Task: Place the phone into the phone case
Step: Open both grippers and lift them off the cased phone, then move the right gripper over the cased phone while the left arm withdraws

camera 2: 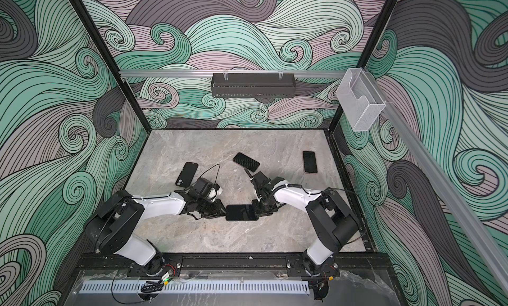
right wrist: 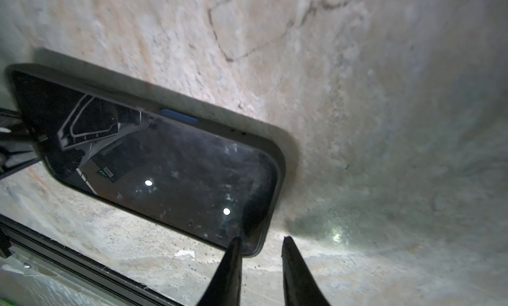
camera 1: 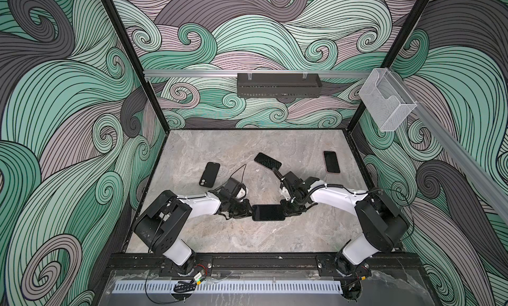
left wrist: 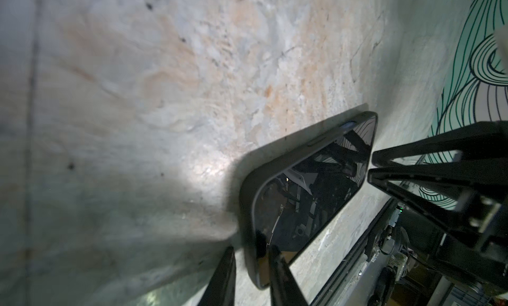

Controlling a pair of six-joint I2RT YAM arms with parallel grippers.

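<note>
A dark phone [camera 1: 268,212] [camera 2: 242,212] lies flat, screen up, in the middle of the marble table, seated inside a dark phone case [right wrist: 280,164] whose rim [left wrist: 247,203] runs round the glass. My left gripper [camera 1: 248,211] [left wrist: 250,248] is at the phone's left end, open a little: one finger is over the screen and the other is off the rim with a gap. My right gripper [camera 1: 286,209] [right wrist: 261,238] is at the right end, open. One of its fingertips [right wrist: 235,244] is at the case's corner; the other stands over bare table.
A black case with a camera cutout [camera 1: 209,174] lies left of the middle. A patterned dark phone [camera 1: 267,161] lies behind the right wrist and another phone [camera 1: 331,162] at the far right. A black basket [camera 1: 279,85] and a clear box [camera 1: 386,101] hang on the wall rails.
</note>
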